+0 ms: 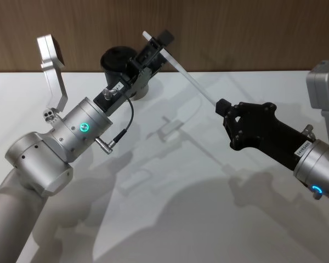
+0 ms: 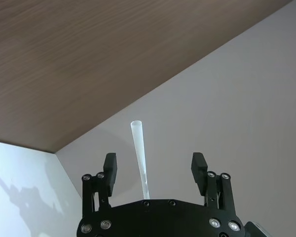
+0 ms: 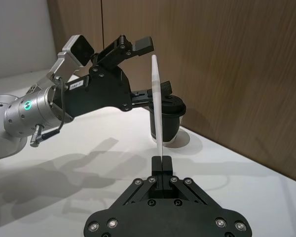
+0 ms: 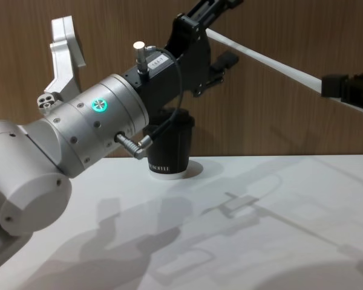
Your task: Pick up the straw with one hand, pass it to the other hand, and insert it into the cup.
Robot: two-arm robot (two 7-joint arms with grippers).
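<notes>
Right hand (image 1: 220,106) pinches straw (image 1: 192,80), left hand (image 2: 154,161) splayed around it

Smooth matt table (image 1: 208,219); wood-grain wall (image 1: 236,33); translucent plastic straw (image 1: 192,78); matt paper cup (image 4: 169,151); satin metal wrist (image 1: 71,121).

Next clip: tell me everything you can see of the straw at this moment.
The straw is a long, thin, straight white tube, plastic-looking and slightly translucent, held tilted in the air. The right gripper has its jaws shut on the lower end. The upper part passes between the open jaws of the left gripper, with a gap on each side.
</notes>
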